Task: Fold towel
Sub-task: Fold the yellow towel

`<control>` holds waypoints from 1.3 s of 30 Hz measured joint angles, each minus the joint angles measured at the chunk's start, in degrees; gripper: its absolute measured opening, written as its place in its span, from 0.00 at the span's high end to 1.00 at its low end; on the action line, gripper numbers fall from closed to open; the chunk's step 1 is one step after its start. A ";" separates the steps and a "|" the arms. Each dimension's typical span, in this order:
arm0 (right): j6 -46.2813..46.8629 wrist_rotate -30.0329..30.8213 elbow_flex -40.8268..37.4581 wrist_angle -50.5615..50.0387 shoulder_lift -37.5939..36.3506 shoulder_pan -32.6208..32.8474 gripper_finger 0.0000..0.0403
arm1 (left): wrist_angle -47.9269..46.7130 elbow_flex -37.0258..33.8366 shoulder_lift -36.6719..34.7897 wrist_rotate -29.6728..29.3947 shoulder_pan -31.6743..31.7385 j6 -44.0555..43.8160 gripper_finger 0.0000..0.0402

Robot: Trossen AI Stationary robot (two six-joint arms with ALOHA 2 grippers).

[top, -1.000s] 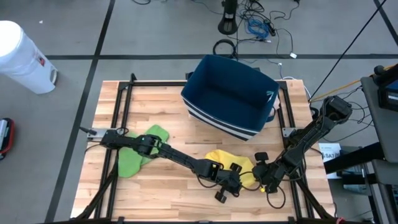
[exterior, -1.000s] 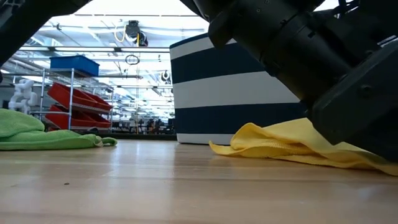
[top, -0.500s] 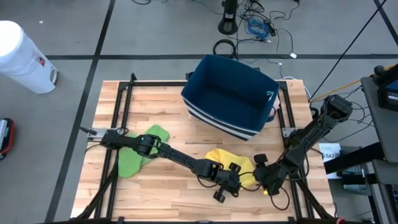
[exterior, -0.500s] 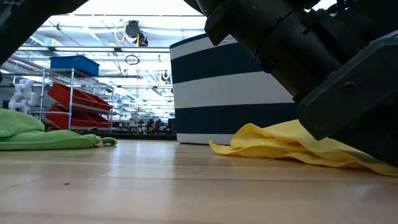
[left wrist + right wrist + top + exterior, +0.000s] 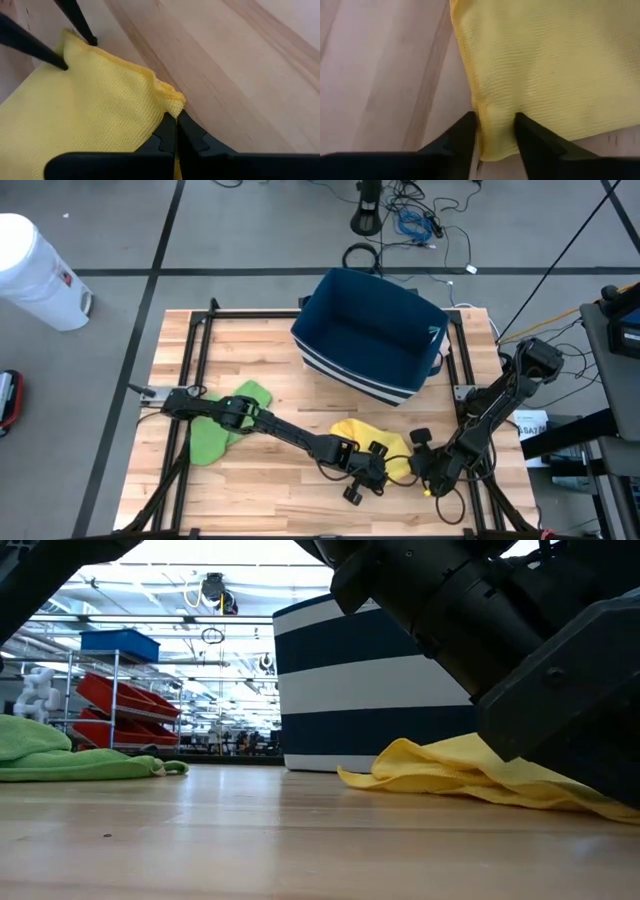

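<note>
Now the biggest change is in my right arm: it has slid a little toward the near right corner of the surface (image 5: 260, 340), and its gripper (image 5: 492, 131) has drawn in only a little, in a straddle over the edge of the yellow towel (image 5: 372, 442). The fingers (image 5: 465, 132) sit on either side of a raised ridge of cloth, close to it, but I cannot tell whether they pinch it yet. My left gripper (image 5: 175, 131) has not shifted; it is clamped tight on a corner of the same towel, which lies crumpled near the front edge, right of centre. I judge that both corners are nearly in hand, so the first fold can begin once the right grip is sure.

The surface is pale wood planks in a black frame. A blue striped bin (image 5: 370, 335) stands at the back, right of centre, and a green cloth (image 5: 222, 425) lies bunched by the left edge, under my left arm.

Beyond, in the low view, I see a bright hall with red bins (image 5: 125, 700) on a rack. On the floor by the back left corner stands a white bucket (image 5: 35, 272).
</note>
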 joint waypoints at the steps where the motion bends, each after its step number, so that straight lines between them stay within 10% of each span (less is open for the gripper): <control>1: -0.06 -0.11 -0.01 0.03 0.03 0.00 0.76 | -0.01 0.00 0.00 0.01 -0.11 0.01 1.00; 6: -1.47 -0.18 -0.07 1.43 0.07 -0.04 0.97 | -0.21 -0.04 -0.01 -0.03 -0.82 0.04 1.00; 16: -5.60 -1.31 4.79 3.41 -3.25 0.56 1.00 | -3.92 -0.44 -4.52 1.35 -2.95 0.61 1.00; 28: -27.18 -2.84 27.73 -1.21 -14.78 3.63 1.00 | -8.39 -0.04 -27.56 0.30 -8.30 4.56 1.00; 34: -30.93 5.67 37.97 -14.85 -15.75 3.61 1.00 | -6.57 -0.07 -32.15 -20.56 -10.81 6.17 1.00; 39: -25.96 3.18 39.47 -17.38 -15.54 2.23 1.00 | -11.14 -0.09 -31.36 -3.64 -9.84 1.74 1.00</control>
